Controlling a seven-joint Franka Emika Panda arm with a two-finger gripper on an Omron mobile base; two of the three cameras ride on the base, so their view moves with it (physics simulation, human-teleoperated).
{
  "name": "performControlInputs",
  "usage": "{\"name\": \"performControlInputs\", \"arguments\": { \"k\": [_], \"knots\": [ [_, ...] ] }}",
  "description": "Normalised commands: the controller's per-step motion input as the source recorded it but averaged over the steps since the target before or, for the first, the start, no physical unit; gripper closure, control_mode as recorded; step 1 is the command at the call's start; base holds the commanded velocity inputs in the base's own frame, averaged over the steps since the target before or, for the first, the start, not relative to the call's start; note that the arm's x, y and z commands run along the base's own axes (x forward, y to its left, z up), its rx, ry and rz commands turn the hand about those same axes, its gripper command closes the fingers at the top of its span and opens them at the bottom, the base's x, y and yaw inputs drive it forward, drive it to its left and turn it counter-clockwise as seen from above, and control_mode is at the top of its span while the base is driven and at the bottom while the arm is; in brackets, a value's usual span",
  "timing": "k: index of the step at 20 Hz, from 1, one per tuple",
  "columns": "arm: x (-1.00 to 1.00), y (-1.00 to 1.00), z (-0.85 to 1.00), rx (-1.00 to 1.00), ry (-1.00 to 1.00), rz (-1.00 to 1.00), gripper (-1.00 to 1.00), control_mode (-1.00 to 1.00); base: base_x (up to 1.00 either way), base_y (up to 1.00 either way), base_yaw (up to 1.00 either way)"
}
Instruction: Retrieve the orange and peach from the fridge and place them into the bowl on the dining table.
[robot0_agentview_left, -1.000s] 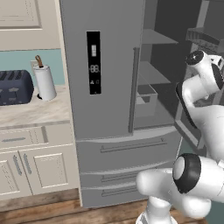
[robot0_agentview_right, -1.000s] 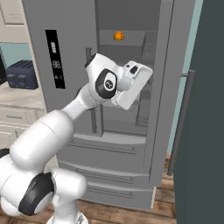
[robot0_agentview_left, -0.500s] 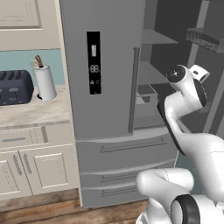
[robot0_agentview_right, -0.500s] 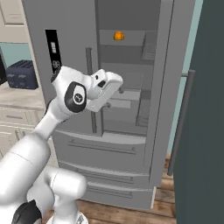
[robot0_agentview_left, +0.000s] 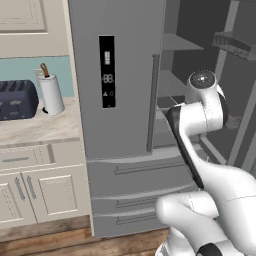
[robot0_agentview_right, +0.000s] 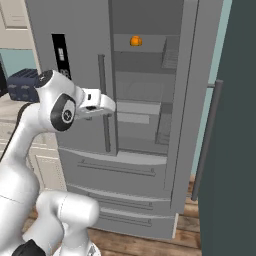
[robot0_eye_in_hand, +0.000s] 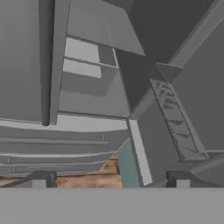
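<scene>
**Open fridge, fruit high up, hand low: the risks from here**

On the far left, a dark toaster (robot0_agentview_left: 16, 100) and a paper towel roll (robot0_agentview_left: 51, 94) stand on the wall counter (robot0_agentview_left: 35, 131), well apart from the work and unlikely to be disturbed

Next comes the fridge (robot0_agentview_left: 117, 75), its left door shut and its right door (robot0_agentview_right: 232, 130) swung wide toward the near right. The left door's bar handle (robot0_agentview_right: 103, 102) runs just beside the gripper (robot0_agentview_right: 102, 103) in the right base view, so a sideways swing could knock the hand against it

The fingers (robot0_eye_in_hand: 43, 178) stand wide apart with nothing between them, pointing into the lower part of the open compartment, as the hand view suggests. The orange (robot0_agentview_right: 135, 40) sits on an upper shelf at the back, well above the hand. Reaching it calls for a rise and a push inward, and the shelf edges between could catch the wrist or the fingers. A round fruit may also roll away from a nudge or squirt out of a grip that closes off centre

I cannot pick out the peach in these views, nor the bowl or the dining table, so a search inside may cost extra moves

To the right, the door bins (robot0_eye_in_hand: 177, 122) lie close to the path out; a loaded hand drawn back carelessly could clip them and drop the fruit
</scene>
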Motion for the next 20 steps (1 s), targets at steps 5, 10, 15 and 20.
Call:
{"name": "performControlInputs", "arguments": {
  "k": [5, 10, 15, 20],
  "knots": [
    [-0.13, 0.71, 0.0, 0.49, -0.05, 0.0, -1.0, -1.0, 0.0, 0.0, 0.0],
    [0.0, 0.37, 0.01, 0.37, -0.13, 0.01, -1.0, -1.0, 0.0, 0.0, 0.0],
    [0.09, 0.0, 0.04, 0.08, -0.18, 0.0, -1.0, -1.0, 0.0, 0.0, 0.0],
    [0.36, 0.0, 0.0, -0.08, -0.04, 0.0, -1.0, -1.0, 0.0, 0.0, 0.0]
  ]
}}
